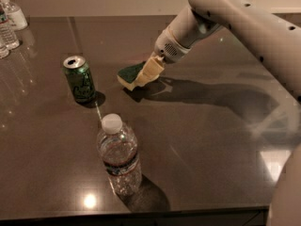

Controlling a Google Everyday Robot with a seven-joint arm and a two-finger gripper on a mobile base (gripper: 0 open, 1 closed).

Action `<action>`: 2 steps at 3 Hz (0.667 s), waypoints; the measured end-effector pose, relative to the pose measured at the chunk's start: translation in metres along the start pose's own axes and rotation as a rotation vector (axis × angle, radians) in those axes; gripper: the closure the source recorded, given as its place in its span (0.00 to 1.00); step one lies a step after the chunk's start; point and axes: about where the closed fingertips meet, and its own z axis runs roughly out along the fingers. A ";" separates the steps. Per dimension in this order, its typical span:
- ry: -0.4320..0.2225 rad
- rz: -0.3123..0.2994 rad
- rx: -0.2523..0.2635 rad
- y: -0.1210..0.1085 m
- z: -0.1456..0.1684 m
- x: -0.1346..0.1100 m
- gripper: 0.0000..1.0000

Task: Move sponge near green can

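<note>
The green can [80, 79] stands upright on the dark table, left of centre. The sponge [130, 74], dark green on top with pale yellow foam beneath, is to the can's right, held tilted just above the tabletop with a shadow under it. My gripper [146, 72] comes in from the upper right and is shut on the sponge's right end. A gap of about one can width lies between the sponge and the can.
A clear plastic water bottle [118, 154] with a white cap stands in front, near the table's front edge [141, 212]. Several small bottles [9, 20] stand at the far left corner. My white arm [244, 18] spans the right side.
</note>
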 end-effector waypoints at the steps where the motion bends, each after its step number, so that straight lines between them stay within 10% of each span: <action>1: 0.018 -0.058 -0.045 0.036 0.009 -0.002 1.00; 2: 0.031 -0.124 -0.047 0.061 0.016 -0.007 0.83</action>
